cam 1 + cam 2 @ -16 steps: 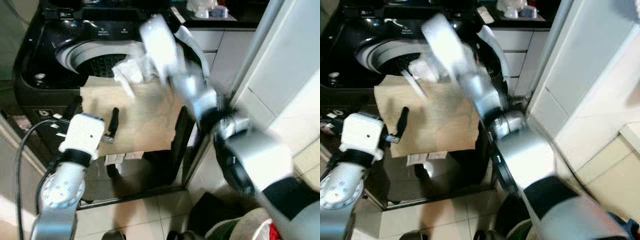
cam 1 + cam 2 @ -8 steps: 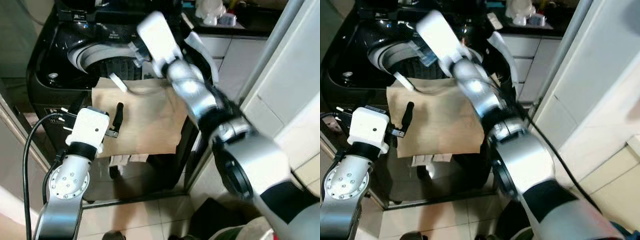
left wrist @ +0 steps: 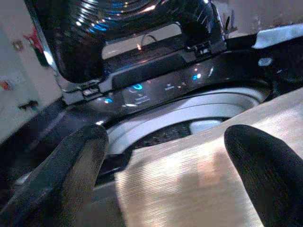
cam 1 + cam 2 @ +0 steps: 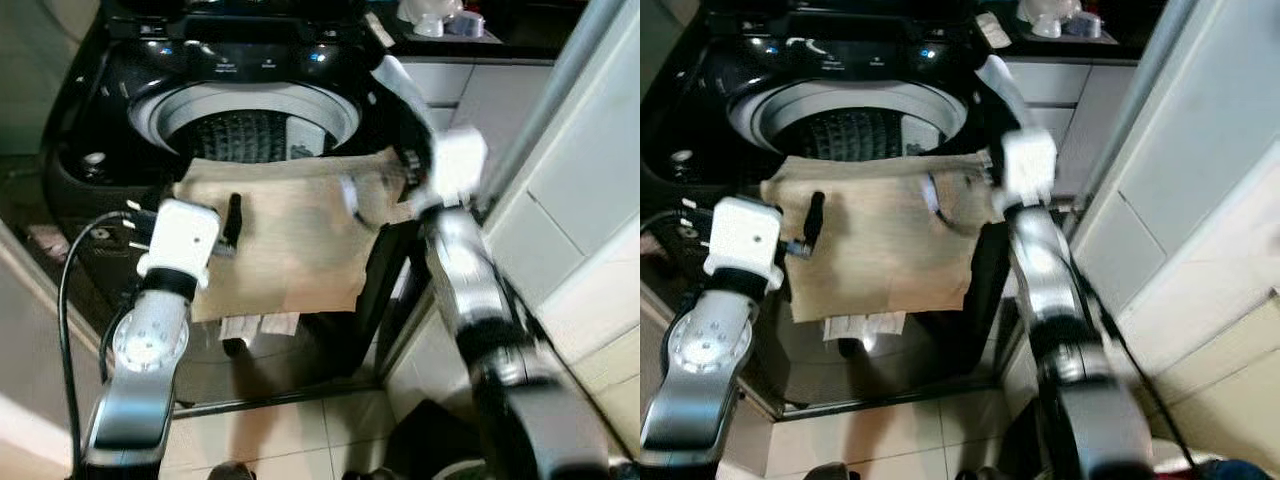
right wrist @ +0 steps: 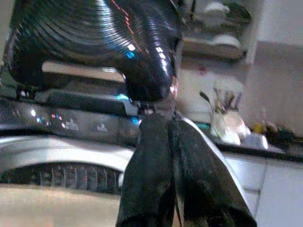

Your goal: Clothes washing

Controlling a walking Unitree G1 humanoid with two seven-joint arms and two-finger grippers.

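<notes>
Left wrist view: left gripper [image 3: 177, 161] spread wide over ribbed tan cloth [image 3: 208, 179]; right wrist view: right gripper [image 5: 173, 137] pressed together.

The print on the washing machine's control panel [image 4: 245, 66] is too small to read.

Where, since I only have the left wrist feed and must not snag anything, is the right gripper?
Observer: The right gripper is at the top right corner of the paper bag, beside the washer opening.
Operator: Are its fingers open?
Observer: No, the right wrist view shows them pressed together.
Operator: How does the bag sit?
Observer: Its top is level with the washer's front rim, and the rest hangs down the front panel.
</notes>
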